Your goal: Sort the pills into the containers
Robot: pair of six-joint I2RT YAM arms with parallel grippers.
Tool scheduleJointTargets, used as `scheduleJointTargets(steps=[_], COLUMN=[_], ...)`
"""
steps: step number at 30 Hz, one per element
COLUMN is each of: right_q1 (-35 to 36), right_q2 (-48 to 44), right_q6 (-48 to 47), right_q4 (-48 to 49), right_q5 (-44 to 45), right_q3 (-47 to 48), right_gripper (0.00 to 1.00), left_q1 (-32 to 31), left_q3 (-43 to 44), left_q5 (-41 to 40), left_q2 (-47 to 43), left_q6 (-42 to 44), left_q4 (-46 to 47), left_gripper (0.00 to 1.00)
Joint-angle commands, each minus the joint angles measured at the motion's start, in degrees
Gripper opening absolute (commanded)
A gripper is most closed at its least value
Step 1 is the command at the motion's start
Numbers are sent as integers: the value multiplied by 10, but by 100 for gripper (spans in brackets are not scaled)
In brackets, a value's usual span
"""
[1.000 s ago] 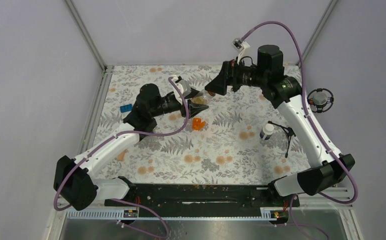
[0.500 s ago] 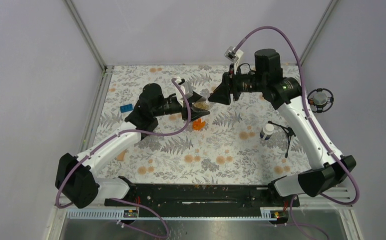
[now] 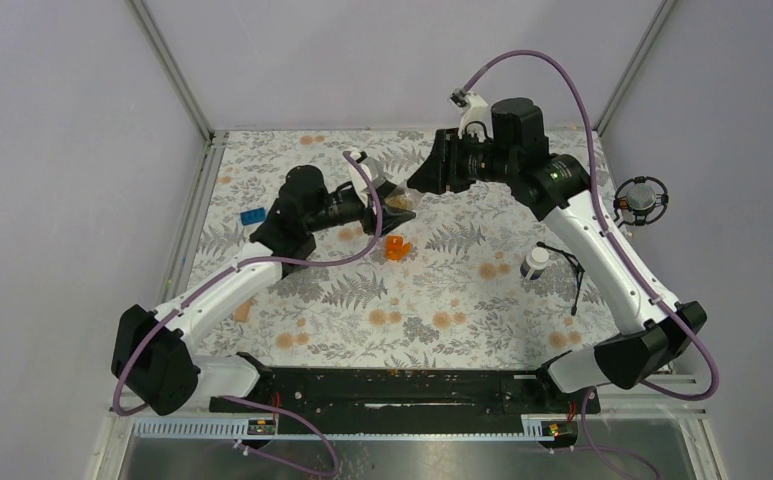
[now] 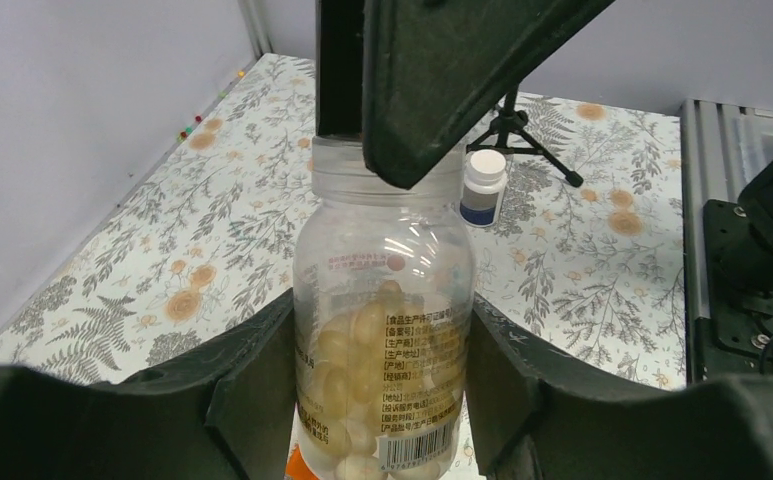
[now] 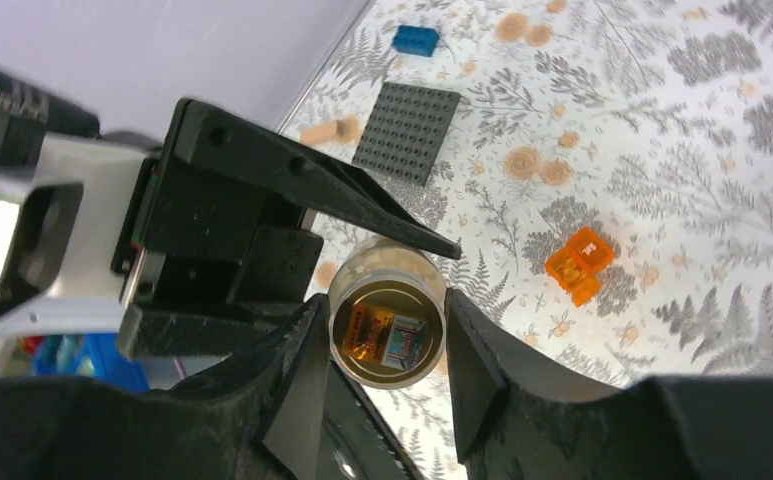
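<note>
Well to the right of the bottle (image 4: 387, 240), a white bottle (image 3: 535, 262) with a dark label stands upright on the floral table (image 3: 442, 300), just beside a small black tripod (image 3: 568, 262). An orange box (image 3: 395, 247) lies on the table just on the bottle's near side.

The bottle is clear, holds tan pills and is held above the table. The left gripper (image 4: 382, 330) has its fingers part-way apart, pressed to both sides of the bottle's body. The right gripper (image 5: 387, 325) meets the bottle from the far side, its fingers drawn in against both sides of the bottle's top.

Left of the bottle lies a dark grey studded plate (image 5: 406, 132) with a wooden block (image 5: 332, 130) just beside it. A blue brick (image 3: 253, 217) lies beyond the plate.
</note>
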Motion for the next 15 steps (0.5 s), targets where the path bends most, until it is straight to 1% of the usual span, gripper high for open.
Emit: scheduleJointTargets(steps=[1, 2, 3, 6, 7, 8, 10, 12, 13, 15], right_q1=[15, 15, 15, 14, 10, 8, -7, -19, -22, -23], right_q2=[31, 36, 36, 14, 4, -5, -19, -29, -31, -33], right_q6=[169, 171, 176, 163, 148, 127, 63, 9, -21, -85], right_q4=[-35, -46, -47, -1, 18, 41, 84, 106, 104, 76], right_q5=[188, 191, 194, 179, 165, 142, 64, -25, -73, -136], right_q3=[51, 64, 69, 42, 30, 18, -7, -25, -28, -28], right_gripper=[0, 2, 21, 70, 82, 89, 95, 96, 96, 96], left_q1=[-5, -5, -5, -5, -5, -5, -5, -5, -5, -4], left_q3=[22, 21, 20, 17, 15, 14, 13, 11, 12, 14], left_q5=[-44, -45, -46, -47, -46, -46, -39, -21, -10, 21], left_q2=[8, 11, 13, 14, 14, 13, 12, 11, 11, 11], left_q6=[7, 5, 4, 1, 2, 2, 4, 5, 6, 5], left_q4=[45, 45, 45, 46, 44, 42, 36, 30, 28, 23], left_gripper=[0, 0, 0, 0, 0, 0, 0, 0, 0, 0])
